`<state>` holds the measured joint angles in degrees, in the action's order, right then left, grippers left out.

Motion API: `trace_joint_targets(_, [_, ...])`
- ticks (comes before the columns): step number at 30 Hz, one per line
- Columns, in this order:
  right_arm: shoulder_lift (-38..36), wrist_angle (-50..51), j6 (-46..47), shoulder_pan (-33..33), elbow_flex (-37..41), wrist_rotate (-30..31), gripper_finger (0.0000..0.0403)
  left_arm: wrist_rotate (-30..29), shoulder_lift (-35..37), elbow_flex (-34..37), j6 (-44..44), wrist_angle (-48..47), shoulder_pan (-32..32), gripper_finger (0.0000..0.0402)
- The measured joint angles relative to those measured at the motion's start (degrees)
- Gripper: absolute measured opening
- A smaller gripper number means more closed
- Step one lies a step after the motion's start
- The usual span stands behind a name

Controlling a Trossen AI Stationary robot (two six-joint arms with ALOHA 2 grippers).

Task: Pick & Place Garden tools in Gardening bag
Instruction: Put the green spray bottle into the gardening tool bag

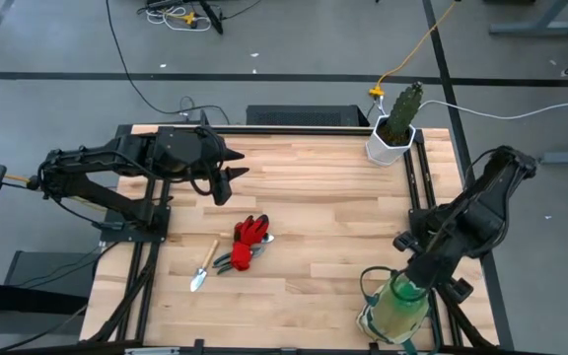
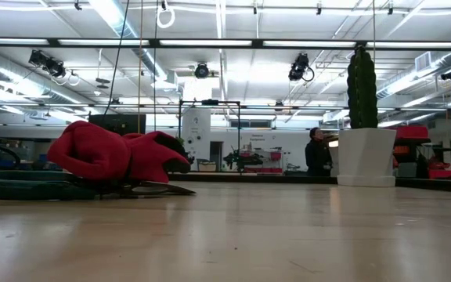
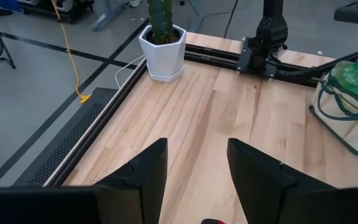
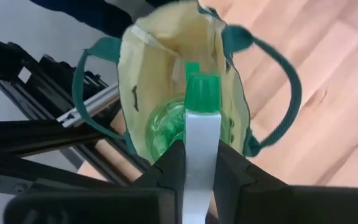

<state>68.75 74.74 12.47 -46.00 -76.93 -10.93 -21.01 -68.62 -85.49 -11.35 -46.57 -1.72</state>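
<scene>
Spray bottle (image 4: 201,134): green and white, gripped at its white head by the right gripper (image 4: 201,163), fingers closed against both sides. Its green body sits down inside the gardening bag (image 4: 143,74), with the green nozzle pointing away from the wrist.

Gardening bag: beige cloth with dark green trim and loop handles, standing at the table's near right corner (image 1: 394,314), directly under the right gripper (image 1: 409,279).

Left gripper (image 3: 194,168): fingers apart, grasping nothing, hovering over bare wood at the far left part of the table (image 1: 323,187); seen from above at (image 1: 233,170).

Red gloves (image 1: 250,234): lying in a heap near the table's middle, toward the left arm's side; also at (image 2: 104,157). Pruners (image 1: 235,260): dark-handled, touching the gloves on the near side. Trowel (image 1: 203,266): wooden handle, metal blade, just beside the pruners, flat on the wood.

Cactus (image 1: 403,110): green, upright in a white pot (image 1: 387,148) at the far right corner, well apart from the tools.
</scene>
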Motion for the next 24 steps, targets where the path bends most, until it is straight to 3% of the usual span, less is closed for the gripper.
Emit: trace_joint_targets(24, [1.06,-4.36,4.76,-3.92,-2.32,0.83,0.0057,-1.28,0.00,0.00,-0.05,-0.02,0.00,0.0174])
